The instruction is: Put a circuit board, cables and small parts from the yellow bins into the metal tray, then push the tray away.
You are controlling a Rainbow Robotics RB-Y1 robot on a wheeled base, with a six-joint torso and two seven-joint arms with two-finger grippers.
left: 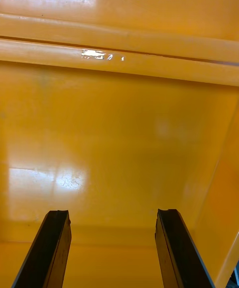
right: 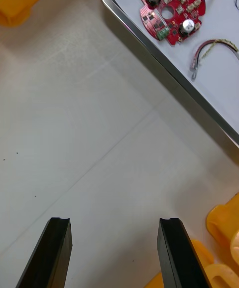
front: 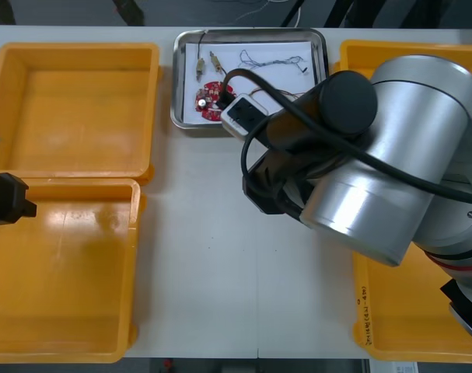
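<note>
The metal tray [front: 322, 53], white inside, stands at the table's far middle. In it lie a round red circuit board [front: 208, 99], a twisted blue and white cable [front: 274, 57] and small metal parts [front: 200, 66]. In the right wrist view my right gripper [right: 114, 248] is open over bare table, short of the tray's rim [right: 149, 56]. Beyond the rim lie the board [right: 172, 6] and a short cable [right: 214, 49]. My left gripper [left: 112, 248] hangs open, holding nothing, over the bare floor of a yellow bin [left: 119, 133].
Two yellow bins stand on the left, one far [front: 72, 109] and one near [front: 61, 272], both bare inside. My right arm [front: 375, 163] covers much of the right bins [front: 399, 326]. My left arm [front: 6, 198] shows at the left edge.
</note>
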